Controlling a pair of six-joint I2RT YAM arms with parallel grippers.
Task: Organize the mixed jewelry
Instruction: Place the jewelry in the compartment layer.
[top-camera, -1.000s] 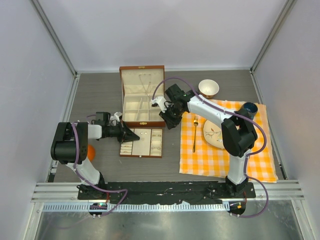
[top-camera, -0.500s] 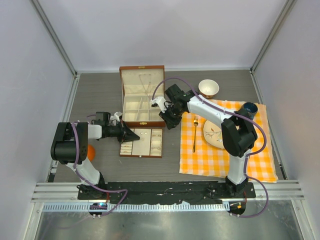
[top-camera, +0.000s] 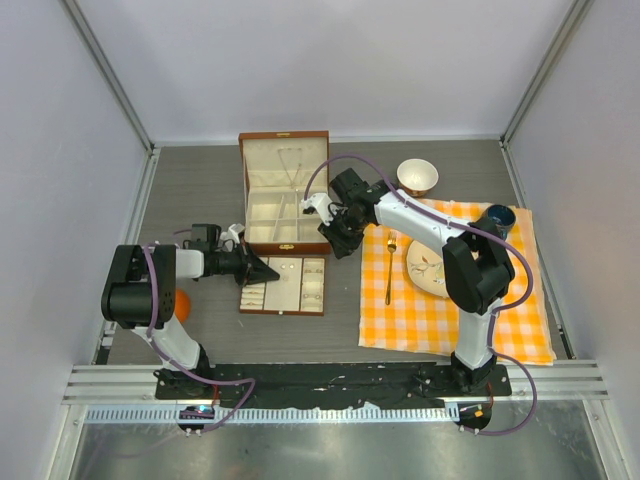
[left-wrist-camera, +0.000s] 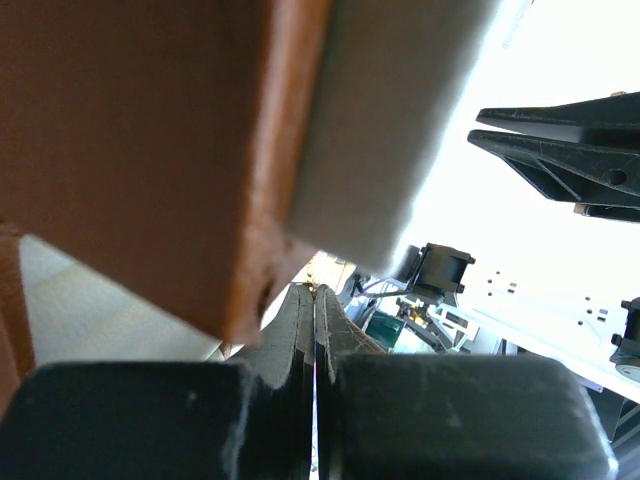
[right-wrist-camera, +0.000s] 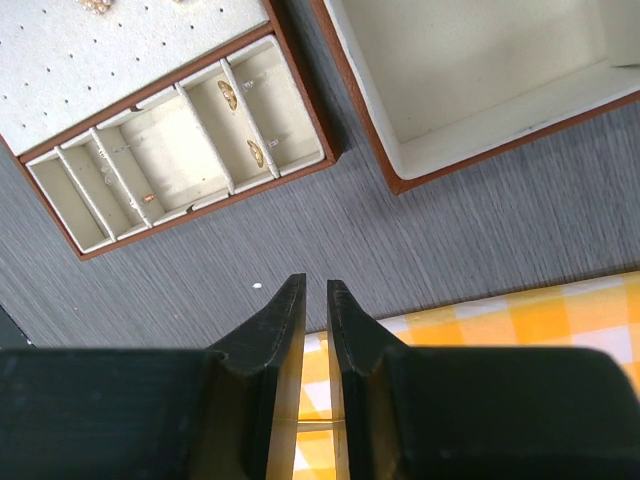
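The cream-lined tray (top-camera: 262, 300) lies in front of the open brown wooden box (top-camera: 284, 246). A thin chain (top-camera: 292, 165) hangs inside the box lid. In the right wrist view the tray (right-wrist-camera: 300, 120) holds small pale pieces (right-wrist-camera: 256, 152) and a fine chain (right-wrist-camera: 120, 170) in its compartments. A tiny white bit (right-wrist-camera: 257, 286) lies on the table. My left gripper (top-camera: 268, 270) is shut over the tray, near its back edge; its view (left-wrist-camera: 316, 290) is mostly blocked by the wooden rim. My right gripper (top-camera: 340, 243) hovers beside the box's front right corner, its jaws (right-wrist-camera: 316, 285) nearly together, with nothing seen between them.
A yellow checked cloth (top-camera: 500, 320) on the right carries a gold fork (top-camera: 389, 270), a plate (top-camera: 425, 268) and a dark blue cup (top-camera: 497, 217). A white bowl (top-camera: 417, 177) stands behind it. An orange object (top-camera: 183, 305) sits by the left arm.
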